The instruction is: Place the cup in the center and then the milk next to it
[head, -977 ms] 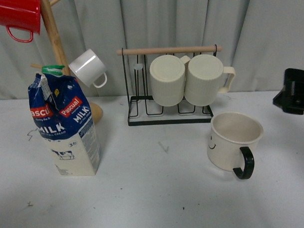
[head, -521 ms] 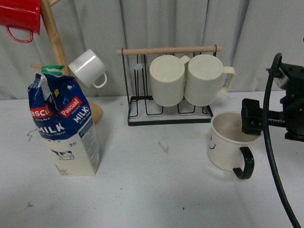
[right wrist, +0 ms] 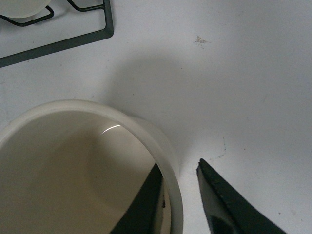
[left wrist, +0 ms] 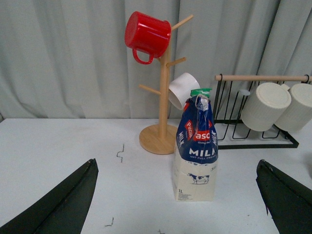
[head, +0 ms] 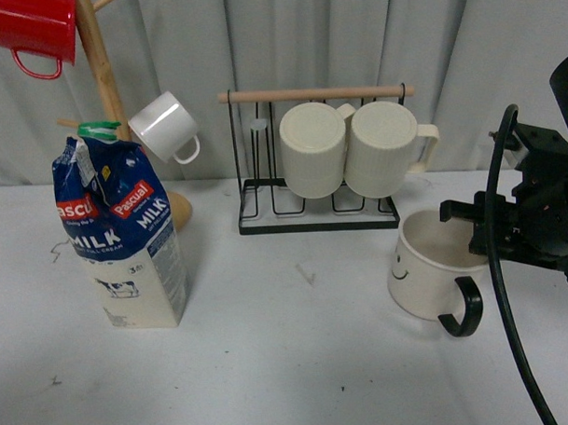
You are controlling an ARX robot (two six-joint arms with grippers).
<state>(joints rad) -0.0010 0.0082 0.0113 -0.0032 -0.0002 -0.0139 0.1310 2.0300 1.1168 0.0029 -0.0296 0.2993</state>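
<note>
The cup (head: 426,273), a wide cream mug with a black handle and a small smiley face, sits at the right of the white table and looks slightly tilted. My right gripper (head: 471,220) is closing on its right rim; in the right wrist view one finger is inside the cup (right wrist: 73,165) and the other outside the wall. The milk (head: 121,232), a blue and cream Pascual carton with a green cap, stands upright at the left; it also shows in the left wrist view (left wrist: 195,146). My left gripper (left wrist: 178,214) is open, well short of the carton.
A black wire rack (head: 317,216) holding two ribbed cream mugs (head: 356,149) stands just behind the cup. A wooden mug tree (head: 102,70) with a red mug (head: 33,25) and a small white mug (head: 164,128) stands behind the milk.
My right gripper came in from the right edge and is closing on the cup's rim. The cup has tilted and shifted slightly. The milk has not moved.
</note>
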